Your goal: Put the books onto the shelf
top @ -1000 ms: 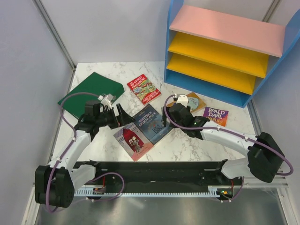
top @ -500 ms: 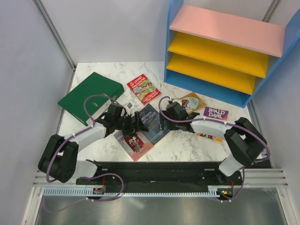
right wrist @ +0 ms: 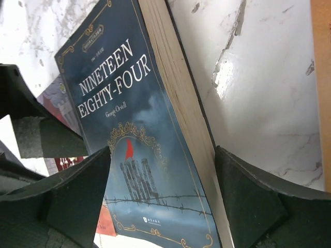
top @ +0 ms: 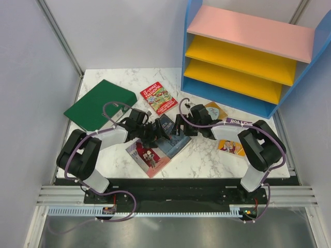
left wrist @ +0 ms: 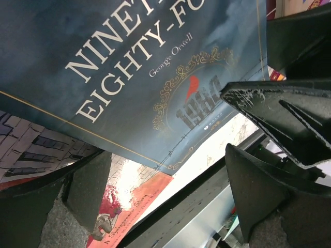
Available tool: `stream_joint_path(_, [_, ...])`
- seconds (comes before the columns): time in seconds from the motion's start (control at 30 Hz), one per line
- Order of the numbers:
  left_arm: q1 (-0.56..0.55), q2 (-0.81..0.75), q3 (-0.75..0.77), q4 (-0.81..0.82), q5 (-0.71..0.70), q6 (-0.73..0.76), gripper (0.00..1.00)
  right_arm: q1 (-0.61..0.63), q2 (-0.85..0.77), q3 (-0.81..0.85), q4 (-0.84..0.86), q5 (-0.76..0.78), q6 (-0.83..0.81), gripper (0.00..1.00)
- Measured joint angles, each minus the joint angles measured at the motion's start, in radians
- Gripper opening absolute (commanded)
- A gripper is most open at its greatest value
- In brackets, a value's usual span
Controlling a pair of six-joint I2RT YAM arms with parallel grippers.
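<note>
Blue-grey Nineteen Eighty-Four book (right wrist: 132, 111) lies between left tool (left wrist: 163, 155) and right tool (right wrist: 161, 152); both released.

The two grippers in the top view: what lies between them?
The dark blue Nineteen Eighty-Four book lies between the left gripper and the right gripper, clear in the top view.

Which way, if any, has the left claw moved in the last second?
Yes. The left claw has moved rightward, away from the green binder, to the edge of the Nineteen Eighty-Four book, jaws open.
</note>
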Motion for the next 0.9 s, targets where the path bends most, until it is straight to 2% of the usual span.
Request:
stream_joint_path(0.23, [0.0, 0.033, 0.025, 0.003, 0.009, -0.035, 0.98, -0.005, -0.1, -0.08, 0.03, -0.043, 0.01, 0.86])
stream_joint_path(0.27, [0.0, 0.039, 0.027, 0.007, 0.012, -0.039, 0.98, -0.004, -0.12, -0.08, 0.023, -0.051, 0.013, 0.83])
stream_joint_path(0.33, [0.0, 0.043, 0.028, 0.015, 0.017, -0.044, 0.98, -0.003, -0.156, -0.079, 0.018, -0.057, 0.014, 0.66])
stream_joint_path(0.37, [-0.001, 0.045, 0.029, 0.018, 0.018, -0.045, 0.98, -0.003, -0.169, -0.079, 0.018, -0.057, 0.014, 0.33])
stream_joint_path(0.4, [-0.001, 0.045, 0.028, 0.02, 0.018, -0.046, 0.98, -0.003, -0.174, -0.073, 0.012, -0.057, 0.014, 0.18])
stream_joint_path(0.47, [-0.001, 0.045, 0.028, 0.021, 0.018, -0.047, 0.98, -0.004, -0.168, -0.047, -0.017, -0.055, 0.01, 0.05])
stream_joint_path(0.53, [-0.001, 0.043, 0.028, 0.021, 0.017, -0.047, 0.98, -0.003, -0.158, -0.032, -0.038, -0.05, 0.007, 0.0])
stream_joint_path(0.9, [-0.021, -0.014, 0.001, 0.024, -0.067, -0.045, 1.0, -0.029, -0.141, -0.01, -0.114, -0.008, 0.012, 0.0])
